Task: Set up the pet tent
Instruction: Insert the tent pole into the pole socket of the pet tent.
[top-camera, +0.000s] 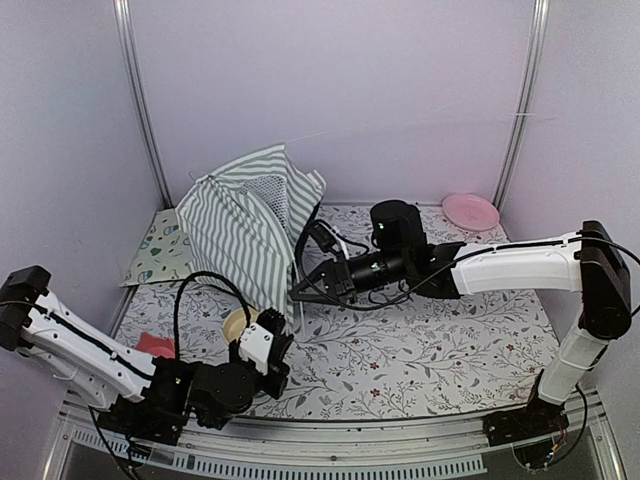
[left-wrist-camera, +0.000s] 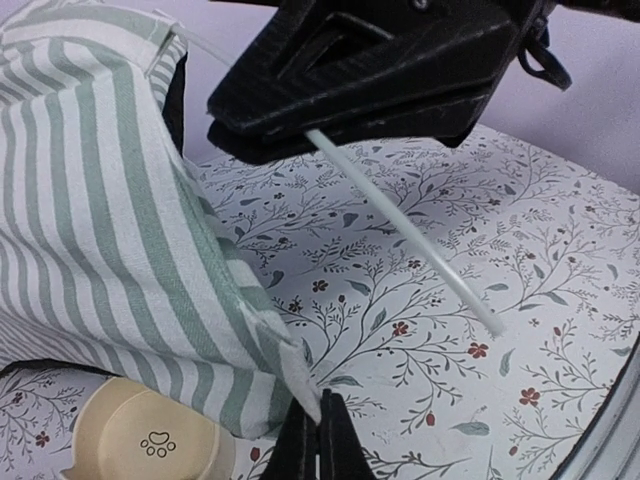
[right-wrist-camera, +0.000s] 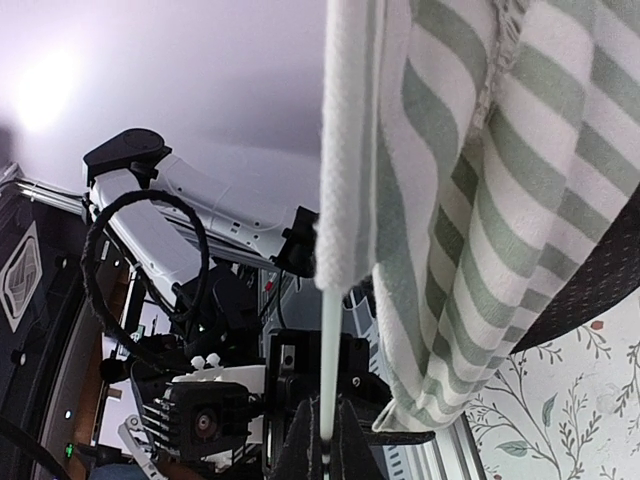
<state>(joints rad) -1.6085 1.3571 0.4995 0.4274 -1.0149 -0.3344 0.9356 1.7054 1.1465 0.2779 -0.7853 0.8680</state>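
1. The left tool (left-wrist-camera: 320, 432) is pressed together. It pinches the bottom corner of the pet tent (top-camera: 245, 225), where the green-and-white striped cloth ends in its hem.
2. The right tool (right-wrist-camera: 322, 445) is also pressed together, pinching a thin white pole (left-wrist-camera: 400, 235). In the right wrist view the pole runs straight up from the fingertips into a white sleeve along the tent's edge.
3. In the left wrist view the right tool sits above and beyond the left tool. The pole's free end sticks out of it and slants down over the flower-printed bench (top-camera: 450, 340).
4. The tent is a half-raised, bunched heap just left of the right tool and beyond the left tool. Its netted panel (top-camera: 270, 190) shows near the top, and its lower edge hangs down to the left tool.
5. A cream bowl (left-wrist-camera: 150, 440) with a paw print lies just left of the left tool, partly under the striped cloth.
6. A cream mat (top-camera: 160, 250) with teal shapes lies on the tent's far side from the right tool, and one edge is tucked beneath the cloth.
7. A small red item (top-camera: 155, 345) lies left of the left tool, beside that arm.
8. A pink plate (top-camera: 470, 211) lies well apart from both tools, at the bench's back right.
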